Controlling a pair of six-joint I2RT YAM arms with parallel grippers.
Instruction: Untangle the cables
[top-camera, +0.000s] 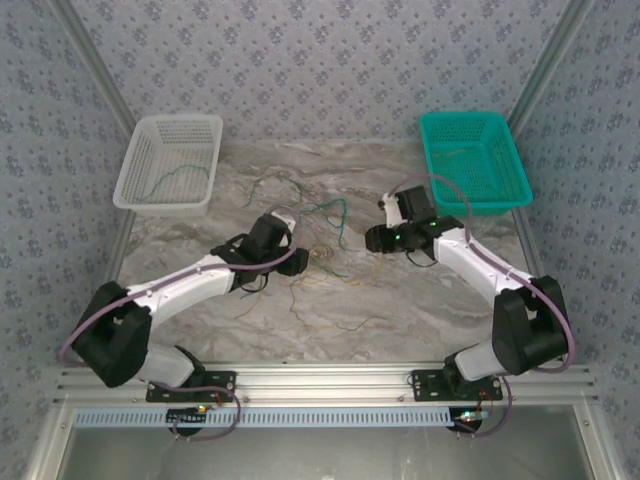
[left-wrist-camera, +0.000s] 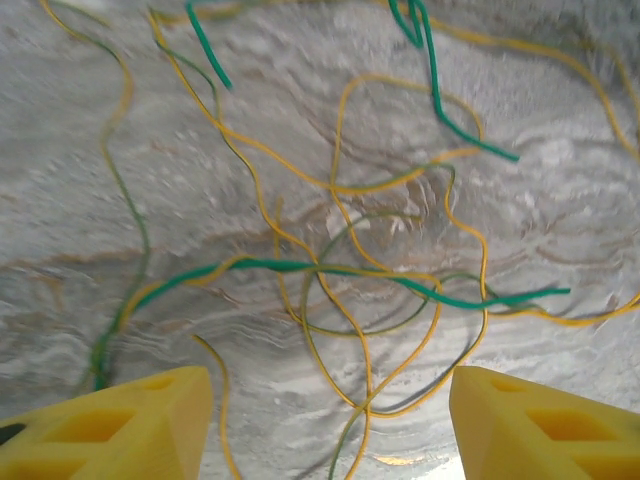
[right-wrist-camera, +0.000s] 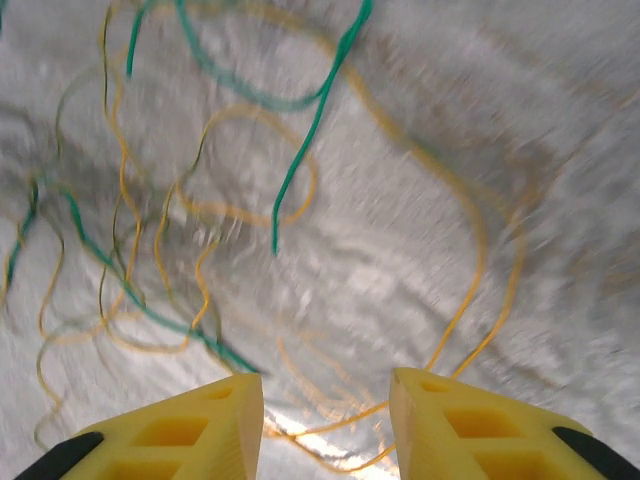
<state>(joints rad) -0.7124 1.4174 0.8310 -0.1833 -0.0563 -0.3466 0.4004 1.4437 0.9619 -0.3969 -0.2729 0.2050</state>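
Both angled inward, left tool (left-wrist-camera: 330, 375), right tool (right-wrist-camera: 325, 377) (parted), over cables (left-wrist-camera: 340, 270)

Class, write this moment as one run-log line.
left gripper: open over cables | right gripper: open, nothing gripped | cables: tangled on table

No legible txt or labels anywhere

The left arm (top-camera: 190, 285) reaches from its near-left base toward the middle, its forearm angling far and right. The left gripper (top-camera: 297, 262) points right and down, and its yellow fingers (left-wrist-camera: 130, 425) stand wide apart. The right arm (top-camera: 480, 265) bends in from the near right. The right gripper (top-camera: 372, 238) points left, its fingers (right-wrist-camera: 190, 430) closer together with a clear gap between them.
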